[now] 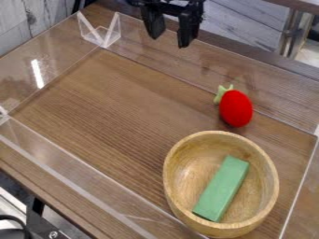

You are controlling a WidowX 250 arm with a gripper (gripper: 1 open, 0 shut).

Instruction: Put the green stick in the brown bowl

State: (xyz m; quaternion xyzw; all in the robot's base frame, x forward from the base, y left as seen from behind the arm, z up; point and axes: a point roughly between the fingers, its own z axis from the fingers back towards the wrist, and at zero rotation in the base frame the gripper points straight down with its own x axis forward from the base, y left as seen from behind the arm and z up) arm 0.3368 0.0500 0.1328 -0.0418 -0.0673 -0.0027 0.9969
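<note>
Wood-grain table (112,103) and the green stick (222,189) already lies diagonal inside the brown bowl (185,157), well apart from the gripper (170,33), spread empty at the far edge

Robot lab/test bench, wood-grain table (112,112) w/ clear acrylic walls (97,31), toy props, end effector (171,28) overhead

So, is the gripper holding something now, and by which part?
Nothing is held: the gripper is open and empty, and the green stick lies in the brown bowl.
</note>
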